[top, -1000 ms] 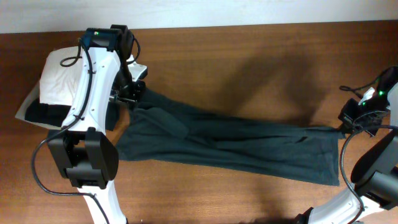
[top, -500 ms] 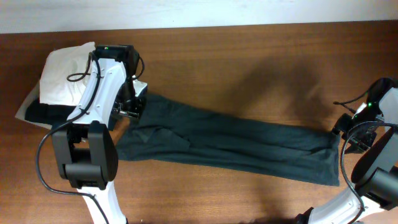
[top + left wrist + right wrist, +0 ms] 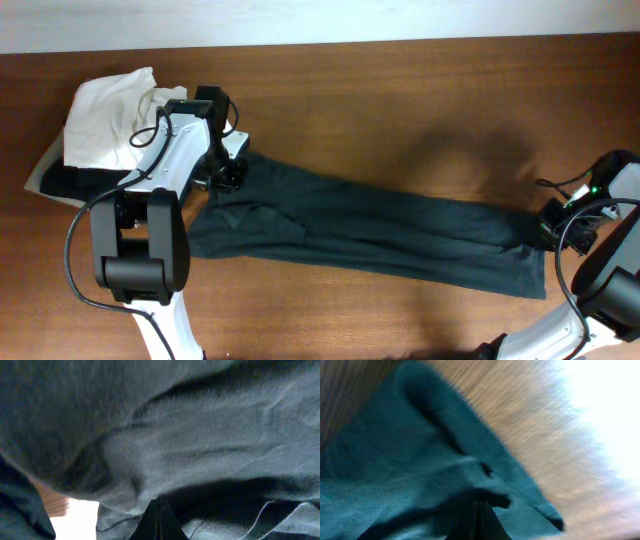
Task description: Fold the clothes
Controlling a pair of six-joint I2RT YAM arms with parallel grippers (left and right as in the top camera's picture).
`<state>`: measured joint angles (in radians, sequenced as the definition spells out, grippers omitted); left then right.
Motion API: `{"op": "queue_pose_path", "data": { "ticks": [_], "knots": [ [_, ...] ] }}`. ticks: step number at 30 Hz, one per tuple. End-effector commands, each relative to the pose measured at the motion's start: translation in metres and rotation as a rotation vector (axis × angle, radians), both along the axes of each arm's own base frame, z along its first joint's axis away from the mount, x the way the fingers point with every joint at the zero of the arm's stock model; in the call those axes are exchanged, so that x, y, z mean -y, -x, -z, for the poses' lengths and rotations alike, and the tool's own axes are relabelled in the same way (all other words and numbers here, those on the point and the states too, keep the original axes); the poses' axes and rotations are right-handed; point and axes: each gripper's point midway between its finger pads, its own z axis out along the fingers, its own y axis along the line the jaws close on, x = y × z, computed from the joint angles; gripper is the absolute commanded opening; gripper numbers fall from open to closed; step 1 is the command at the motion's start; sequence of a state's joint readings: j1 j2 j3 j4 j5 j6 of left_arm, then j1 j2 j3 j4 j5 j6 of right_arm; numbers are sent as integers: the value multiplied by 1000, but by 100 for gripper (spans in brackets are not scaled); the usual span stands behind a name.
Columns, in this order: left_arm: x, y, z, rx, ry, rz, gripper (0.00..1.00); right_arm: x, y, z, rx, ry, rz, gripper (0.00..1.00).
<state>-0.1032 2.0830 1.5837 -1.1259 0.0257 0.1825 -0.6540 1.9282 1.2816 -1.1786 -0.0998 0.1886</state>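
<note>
Two arms work one dark T-shirt (image 3: 400, 225), which lies pulled out long and narrow across the brown wooden worktop (image 3: 400, 90), running from upper left down to the right edge, with a loose fold showing near its left end. At that left end the left tool (image 3: 232, 172) is just above the cloth, and its wrist view is filled with dark fabric, the fingers meeting in a point with no cloth between them, so it is shut but empty. At the far right end the right tool (image 3: 550, 223) is at the upper corner of the shirt; its blurred wrist view shows the fingers pinched together under a ridge of fabric, gripping the T-shirt. Beside the left arm, at the worktop's far left, one crumpled white garment (image 3: 100, 115) rests on one pale folded cloth (image 3: 42, 172) with a dark band along it; the arm crosses over part of this pile.
</note>
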Motion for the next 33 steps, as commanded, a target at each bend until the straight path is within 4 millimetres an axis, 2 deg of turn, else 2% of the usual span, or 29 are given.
{"op": "queue_pose_path", "data": {
  "ticks": [1,3,4,5,6,8,10,12,15,18,20,21,23,25,26,28,29,30,31,32,33],
  "knots": [
    [-20,4,-9,-3,-50,-6,0,41,0,-21,10,106,91,4],
    [-28,5,-10,-8,-46,-30,1,53,3,-24,24,114,143,7],
    [-28,4,-11,-4,-38,-35,0,52,2,-24,37,97,157,31],
    [-26,2,-14,4,-19,-39,3,50,0,-24,48,83,160,69],
    [-23,-1,-17,15,-1,-40,17,50,-1,-24,49,84,159,75],
    [-18,-3,-28,29,30,-41,37,50,-1,-24,51,86,159,78],
    [-11,-4,-39,48,73,-42,45,53,-5,-23,66,98,159,80],
    [8,-14,-49,101,186,-39,56,53,-14,-21,119,84,146,80],
    [18,-35,-48,188,244,-29,56,38,-29,-18,215,-7,110,80],
    [22,-53,-38,247,262,-18,22,37,-28,-18,215,-10,111,79],
    [21,-60,-20,237,257,-19,4,37,-28,-18,214,-10,112,79],
    [20,-62,-9,228,248,-22,0,37,-28,-18,213,-10,112,79],
    [10,-67,15,212,192,-31,0,37,-28,-18,213,-10,114,79],
    [3,-72,23,224,155,-32,0,37,-28,-18,213,-10,115,78],
    [-1,-79,19,249,129,-32,1,37,-28,-18,214,-9,115,78],
    [-1,-91,0,282,126,-31,9,39,-30,-18,222,-3,115,78],
    [-1,-98,-14,299,127,-30,11,39,-31,-18,225,0,114,79],
    [0,-106,-39,320,129,-29,30,40,-31,-17,227,4,112,83],
    [0,-109,-59,331,130,-28,34,44,-30,-17,220,22,109,84],
    [2,-107,-78,324,134,-25,34,47,-22,-15,179,45,104,85],
    [6,-100,-86,295,146,-21,34,47,-16,-15,151,53,100,85]
  ]
}}
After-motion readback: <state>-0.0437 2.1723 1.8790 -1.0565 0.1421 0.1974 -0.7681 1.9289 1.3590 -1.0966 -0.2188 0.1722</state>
